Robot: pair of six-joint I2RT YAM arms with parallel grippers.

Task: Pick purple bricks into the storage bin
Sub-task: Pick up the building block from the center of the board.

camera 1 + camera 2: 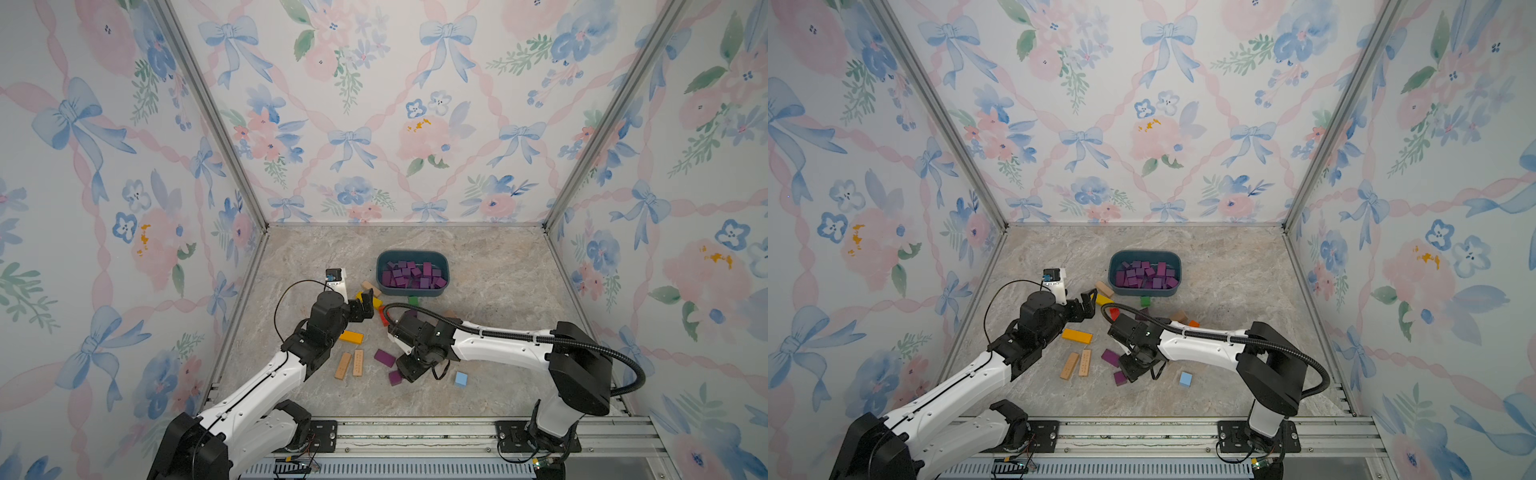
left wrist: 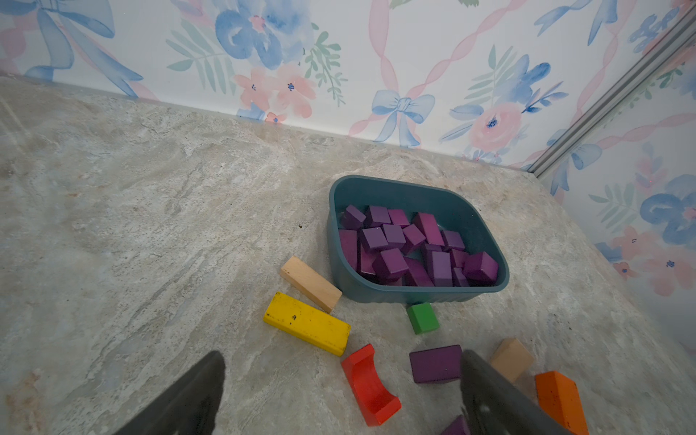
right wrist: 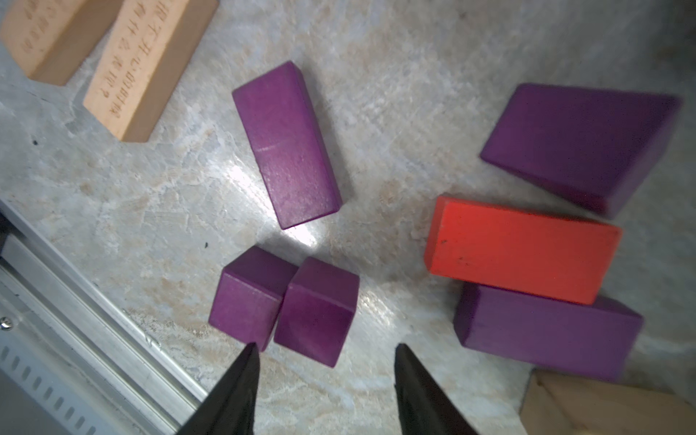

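While your left end effector (image 2: 341, 359) is hovering with its jaws spread wide and nothing between them, the storage bin (image 2: 414, 295) is sitting toward the back of the tabletop (image 1: 498, 291), and a heap of purple bricks (image 2: 410, 248) is filling it. A green cube (image 2: 422, 318) is resting just beside the bin's near wall, and a tan bar (image 2: 310, 278) and a yellow bar (image 2: 307, 324) are lying near its corner. One loose purple block (image 2: 435, 363) is lying flat between a red arch (image 2: 371, 384) and a tan block (image 2: 514, 356).

Your right end effector (image 3: 327, 350) is pointing down over the near part of the tabletop, its jaws standing partly apart and gripping nothing; you are seeing the corner of one purple cube (image 3: 318, 310) between the tips. That cube is touching a second purple cube (image 3: 250, 297), and a long purple bar (image 3: 286, 147) is lying close by the pair. A red block (image 3: 523, 248) is sitting between a purple slab (image 3: 576, 143) and a second purple bar (image 3: 546, 331), overlapping the latter. Two engraved tan bars (image 3: 147, 67) are lying side by side near the long bar.
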